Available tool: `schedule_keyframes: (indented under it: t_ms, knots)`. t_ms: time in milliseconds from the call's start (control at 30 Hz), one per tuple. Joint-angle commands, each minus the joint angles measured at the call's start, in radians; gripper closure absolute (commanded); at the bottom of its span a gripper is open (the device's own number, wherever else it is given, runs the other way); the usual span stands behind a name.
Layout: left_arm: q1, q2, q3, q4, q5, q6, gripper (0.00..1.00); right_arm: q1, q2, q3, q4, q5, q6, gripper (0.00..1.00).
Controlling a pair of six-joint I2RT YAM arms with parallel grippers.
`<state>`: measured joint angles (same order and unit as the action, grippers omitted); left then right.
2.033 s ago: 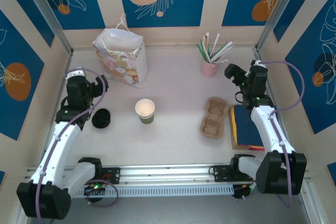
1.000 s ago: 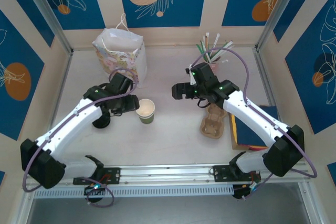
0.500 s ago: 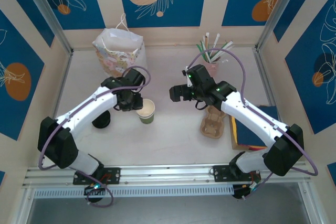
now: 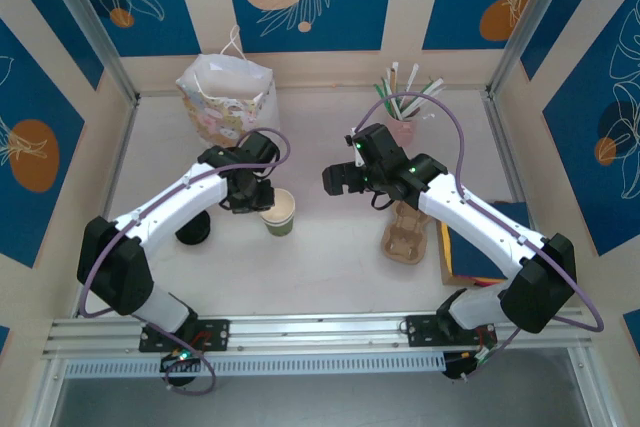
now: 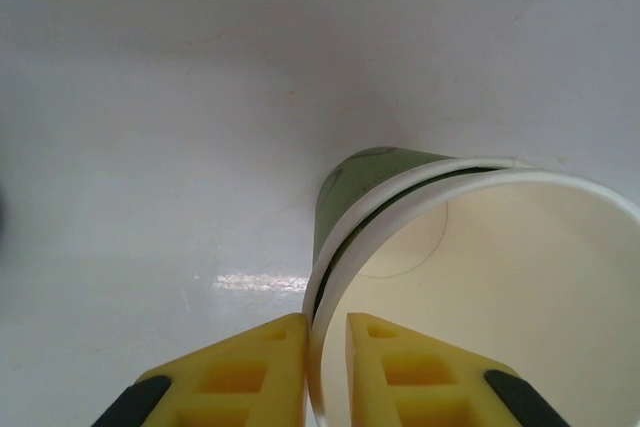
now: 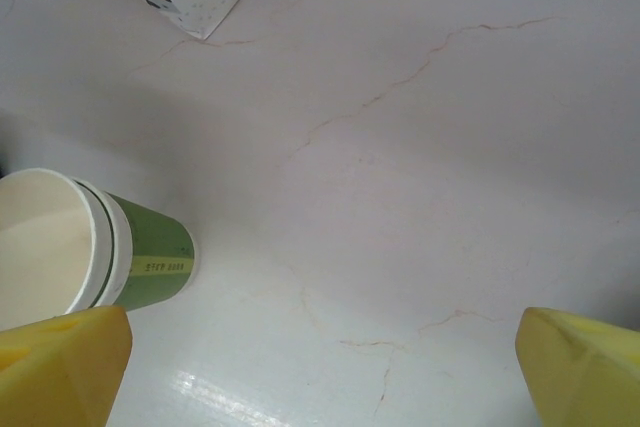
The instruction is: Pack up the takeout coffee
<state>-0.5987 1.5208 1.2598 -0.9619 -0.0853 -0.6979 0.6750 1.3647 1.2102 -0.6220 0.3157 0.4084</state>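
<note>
Presently on the surface [image 4: 330, 277], item by item:

1. Takeout coffee: green paper cup [image 4: 279, 211], white inside, open-topped, upright near the middle of the surface, in front of the gift bag and apart from it. The left wrist view shows a doubled rim at its mouth.
2. The left gripper [image 5: 325, 332] is at the cup's near-left rim. Its yellow jaws are almost together and still closing on the cup wall, one finger outside and one inside.
3. The right gripper [image 4: 335, 179] hangs to the right of the cup, apart from it and pointed toward it. Its jaws are spread wide with nothing between them, and the right wrist view has a yellow fingertip [image 6: 60, 362] in each lower corner.
4. Black lid [image 4: 192, 225]: loose, flat on the surface left of the cup, partly under the left arm.
5. Gift bag [image 4: 228, 107]: white with a pastel print, standing at the far left.
6. Pink holder of straws [image 4: 399, 131]: far right.
7. Cardboard cup carrier [image 4: 405, 229]: right of centre, partly under the right arm.
8. Dark blue flat item [image 4: 462, 252]: just right of the carrier, what it is cannot be told.
</note>
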Motion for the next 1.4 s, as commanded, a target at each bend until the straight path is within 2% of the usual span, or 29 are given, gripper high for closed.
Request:
schedule_keyframes:
  t_ms: [0,67,333,733,1000,1367]
  knots:
    - [-0.007,-0.002,0.006,-0.015,0.013,0.01,0.87,0.005,0.007,0.037,-0.013,0.018,-0.011,0.01]
    - [-0.007,-0.002,0.006,-0.015,0.015,0.009,0.92,0.005,0.005,0.037,-0.015,0.02,-0.012,0.01]
    - [0.021,-0.032,-0.006,-0.012,0.022,0.003,0.99,0.007,0.006,0.041,-0.02,0.019,-0.01,0.01]
    - [0.143,-0.089,-0.026,0.0,0.055,0.042,1.0,0.013,0.024,0.054,-0.02,0.015,-0.009,0.01]
    - [0.211,-0.053,0.017,0.0,0.061,0.091,1.0,0.017,0.038,0.07,-0.021,0.009,-0.012,0.01]
    - [0.274,-0.009,0.054,0.015,0.077,0.129,1.0,0.015,0.124,0.132,0.006,-0.161,0.002,0.01]
